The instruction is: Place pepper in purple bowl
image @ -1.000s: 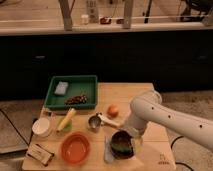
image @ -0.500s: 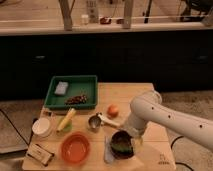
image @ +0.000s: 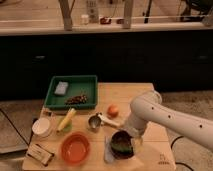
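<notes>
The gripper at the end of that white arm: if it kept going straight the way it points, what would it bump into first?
The gripper points down over the purple bowl, so it would probably meet the bowl first, though depth is hard to judge here.

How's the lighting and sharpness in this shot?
Camera view: warm, dim light, soft all over; the table is brighter than the dark cabinets behind. The gripper sits low over the purple bowl, its tip lost in blur; faint green shows inside, possibly the pepper.
</notes>
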